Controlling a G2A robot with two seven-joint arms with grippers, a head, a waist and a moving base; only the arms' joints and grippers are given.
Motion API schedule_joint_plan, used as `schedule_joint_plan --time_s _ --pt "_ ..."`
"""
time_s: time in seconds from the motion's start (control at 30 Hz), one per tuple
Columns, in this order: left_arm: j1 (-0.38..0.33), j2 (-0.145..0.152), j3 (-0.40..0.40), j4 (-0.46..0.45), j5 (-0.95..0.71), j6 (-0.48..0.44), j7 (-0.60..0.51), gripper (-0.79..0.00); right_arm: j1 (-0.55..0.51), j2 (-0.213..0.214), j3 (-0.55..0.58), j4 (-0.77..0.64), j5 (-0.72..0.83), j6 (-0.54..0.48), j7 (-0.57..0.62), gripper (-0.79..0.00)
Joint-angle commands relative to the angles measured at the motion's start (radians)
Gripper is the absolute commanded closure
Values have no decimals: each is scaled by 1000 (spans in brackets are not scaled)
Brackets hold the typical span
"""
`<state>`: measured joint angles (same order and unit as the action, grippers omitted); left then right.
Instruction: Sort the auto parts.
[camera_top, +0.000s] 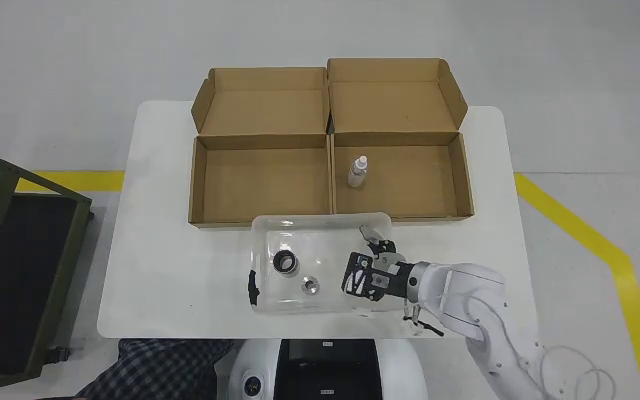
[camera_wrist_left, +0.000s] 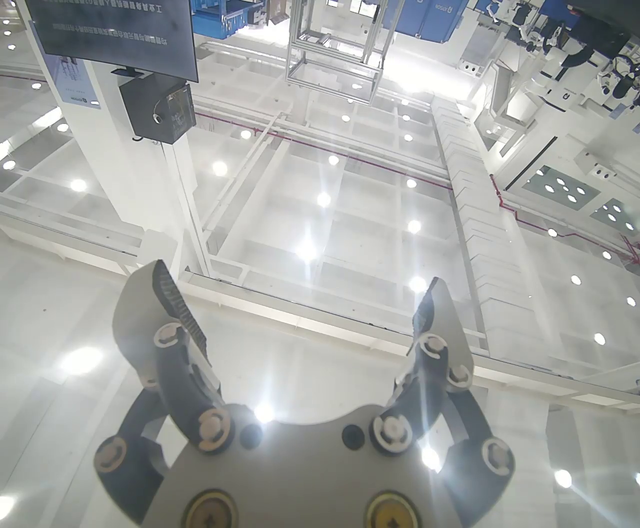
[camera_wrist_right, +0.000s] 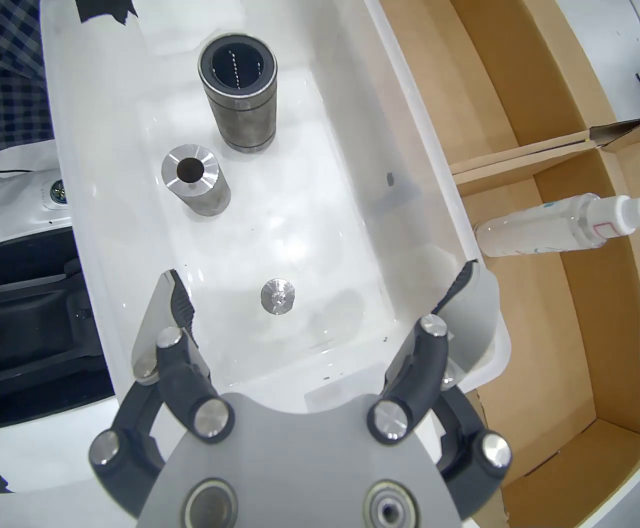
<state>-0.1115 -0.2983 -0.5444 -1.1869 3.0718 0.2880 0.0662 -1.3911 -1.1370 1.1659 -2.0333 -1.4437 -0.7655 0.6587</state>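
Grey-padded fingers (camera_wrist_right: 175, 300) of the right gripper (camera_wrist_right: 320, 276) stand wide apart, holding nothing, over the right end of the clear plastic bin (camera_top: 320, 218). A small metal stud (camera_wrist_right: 278, 296) rests on the bin floor below the gap. Seen from the top view, a silver bushing (camera_wrist_right: 196, 180) and, farther off, a dark linear bearing (camera_wrist_right: 240, 100) (both upright, bores showing) stand toward 9 o'clock from the gripper. Toward 12 o'clock a small white bottle (camera_top: 358, 170) sits in the right cardboard box (camera_top: 440, 190); the left cardboard box (camera_top: 260, 185) adjoins it at 9. The left gripper (camera_wrist_left: 296, 277) points at the ceiling, fingers spread, empty.
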Motion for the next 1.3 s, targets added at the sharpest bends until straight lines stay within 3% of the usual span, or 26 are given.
schedule_joint_plan --time_s 0.0,0.3,0.5,0.67,0.9,1.13,1.27 --pt "0 0 0 0 0 0 0 -785 8 0 -9 3 -4 6 19 -785" --pt "0 0 0 0 0 0 0 -785 35 -1 -47 22 -14 30 96 -782" --pt "0 0 0 0 0 0 0 -785 53 -1 -72 39 -12 31 143 -437" --pt "0 0 0 0 0 0 0 -785 68 -1 -92 50 -12 29 172 -428" --pt "0 0 0 0 0 0 0 -785 87 -2 -118 68 -11 34 205 -280" --pt "0 0 0 0 0 0 0 -785 98 -1 -136 73 -4 30 219 -22" --pt "0 0 0 0 0 0 0 -785 96 1 -138 55 7 19 206 0"
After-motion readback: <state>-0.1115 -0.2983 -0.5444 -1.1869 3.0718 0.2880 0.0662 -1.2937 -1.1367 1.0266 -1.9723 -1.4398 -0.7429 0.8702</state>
